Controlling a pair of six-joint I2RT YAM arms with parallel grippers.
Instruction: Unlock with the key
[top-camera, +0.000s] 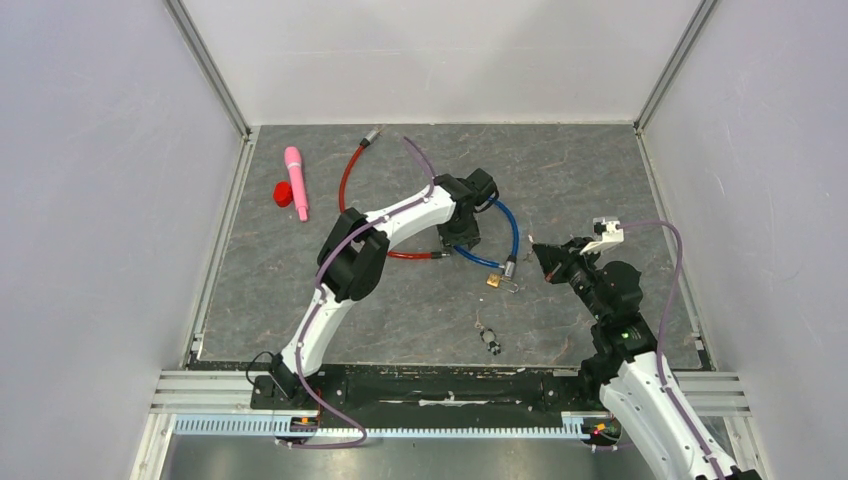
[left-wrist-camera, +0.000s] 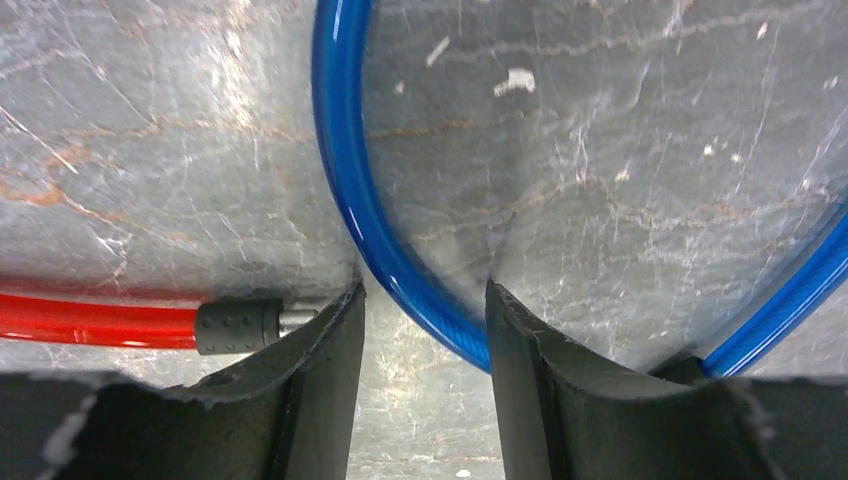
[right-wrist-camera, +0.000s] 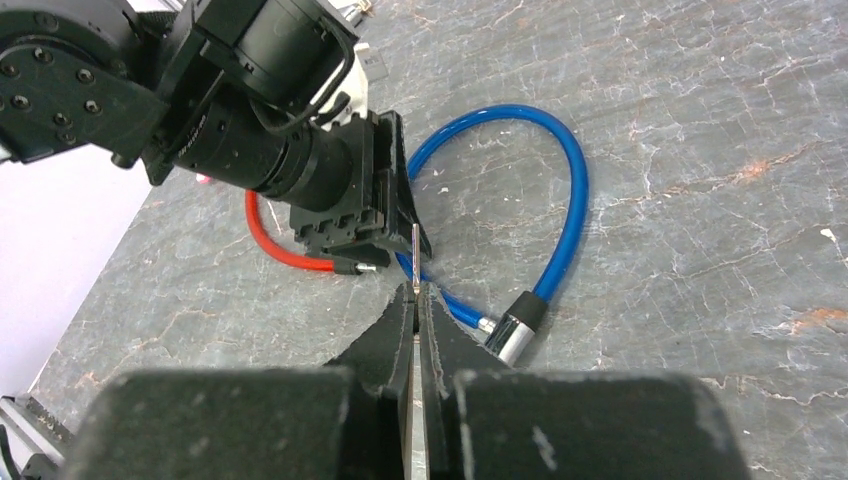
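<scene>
A blue cable lock (top-camera: 512, 228) lies looped at mid-table, its silver-and-black lock end (right-wrist-camera: 518, 325) pointing toward me. My right gripper (right-wrist-camera: 415, 295) is shut on a thin metal key (right-wrist-camera: 415, 255); the blade sticks straight out past the fingertips, just short of the cable. My left gripper (left-wrist-camera: 425, 300) is down at the table and straddles the blue cable (left-wrist-camera: 345, 170). Its jaws stand apart and the cable rests against the right finger (left-wrist-camera: 520, 370) only. In the right wrist view the left gripper (right-wrist-camera: 372, 205) sits right behind the key tip.
A red cable (top-camera: 348, 175) curves from the back to the left gripper, its grey tip (left-wrist-camera: 238, 326) beside the left finger. A small brass piece with a ring (top-camera: 496, 283) lies near the lock end. A dark key bunch (top-camera: 490, 340), pink tool (top-camera: 296, 182) and red cap (top-camera: 283, 193) also lie here.
</scene>
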